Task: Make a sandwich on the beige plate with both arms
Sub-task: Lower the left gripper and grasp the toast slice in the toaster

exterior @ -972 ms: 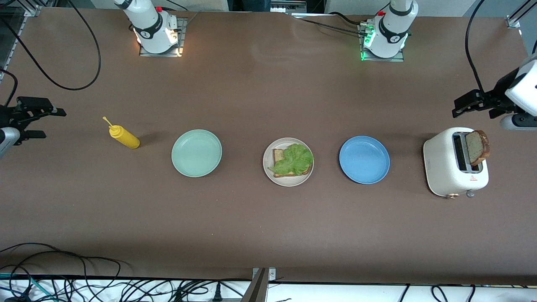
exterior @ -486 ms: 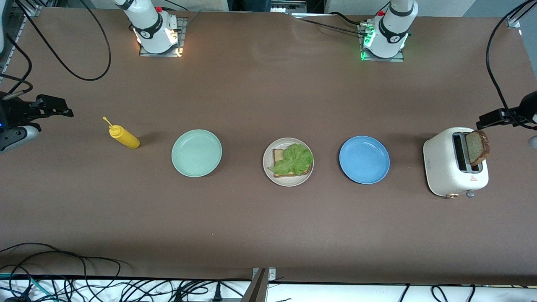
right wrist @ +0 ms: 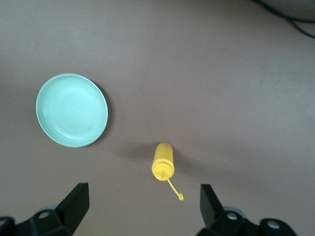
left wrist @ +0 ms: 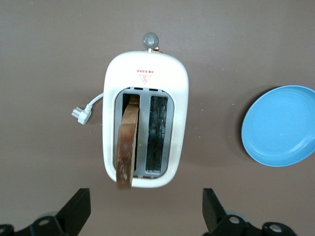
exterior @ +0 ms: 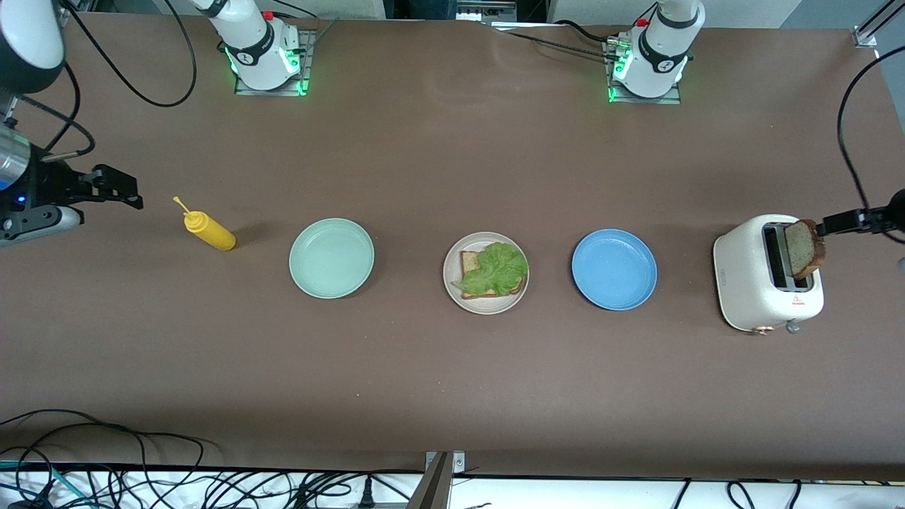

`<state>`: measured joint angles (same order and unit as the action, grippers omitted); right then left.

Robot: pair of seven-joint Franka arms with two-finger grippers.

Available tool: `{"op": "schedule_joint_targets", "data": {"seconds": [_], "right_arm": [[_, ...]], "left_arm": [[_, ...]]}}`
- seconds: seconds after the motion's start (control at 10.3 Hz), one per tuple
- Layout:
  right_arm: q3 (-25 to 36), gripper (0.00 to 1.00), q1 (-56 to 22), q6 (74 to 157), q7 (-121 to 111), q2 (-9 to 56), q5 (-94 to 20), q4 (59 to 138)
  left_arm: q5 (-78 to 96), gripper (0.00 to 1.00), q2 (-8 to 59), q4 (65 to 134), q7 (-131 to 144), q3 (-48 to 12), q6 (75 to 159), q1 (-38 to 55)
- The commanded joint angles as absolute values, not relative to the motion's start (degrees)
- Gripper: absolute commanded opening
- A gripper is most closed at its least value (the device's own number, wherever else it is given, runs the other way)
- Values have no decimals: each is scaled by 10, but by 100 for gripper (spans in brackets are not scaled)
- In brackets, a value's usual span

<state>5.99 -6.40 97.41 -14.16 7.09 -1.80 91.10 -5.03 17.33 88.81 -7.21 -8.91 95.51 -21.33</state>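
Note:
The beige plate [exterior: 485,305] lies mid-table between the other two plates. On it is one bread slice [exterior: 467,263] with a ruffled lettuce leaf [exterior: 496,269] over it. A second bread slice [exterior: 806,247] [left wrist: 126,147] stands tilted out of one slot of the white toaster [exterior: 756,283] [left wrist: 145,78]. My left gripper [exterior: 838,222] [left wrist: 146,212] hangs open over the table just off the toaster's end, close to that slice, holding nothing. My right gripper [exterior: 123,189] [right wrist: 142,209] is open and empty over the table beside the yellow squeeze bottle [exterior: 209,232] [right wrist: 163,161].
A mint-green plate [exterior: 331,258] [right wrist: 72,109] lies toward the right arm's end and a blue plate [exterior: 614,268] [left wrist: 280,125] toward the left arm's end. The toaster's white plug [left wrist: 80,113] lies beside it. Cables run along the table's near edge.
The left gripper has moved in over the toaster's end, next to the standing slice. The right gripper has moved toward the yellow bottle. The plates and food have not moved.

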Motion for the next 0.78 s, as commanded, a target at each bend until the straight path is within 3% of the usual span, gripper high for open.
{"op": "schedule_joint_targets", "data": {"seconds": [0.0,0.1,0.39,0.49,0.68], "right_arm": [[67,100,-90,1012,-114,45,5,957],[95,100,-111,1006,-114,45,6,958],[100,100,-112,1001,-105,66,-2,947],[100,100,-108,1002,-105,66,-2,947],[102,100,-106,1002,-105,66,1,947]], "left_arm": [[-79,100,172,945,-81,-95,1017,-225],[-82,100,172,970,-82,-94,1044,-228],[-112,98,173,1008,-93,-95,1087,-234],[-112,82,177,1016,-92,-94,1088,-234],[-112,23,182,1011,-93,-95,1084,-244]]}}
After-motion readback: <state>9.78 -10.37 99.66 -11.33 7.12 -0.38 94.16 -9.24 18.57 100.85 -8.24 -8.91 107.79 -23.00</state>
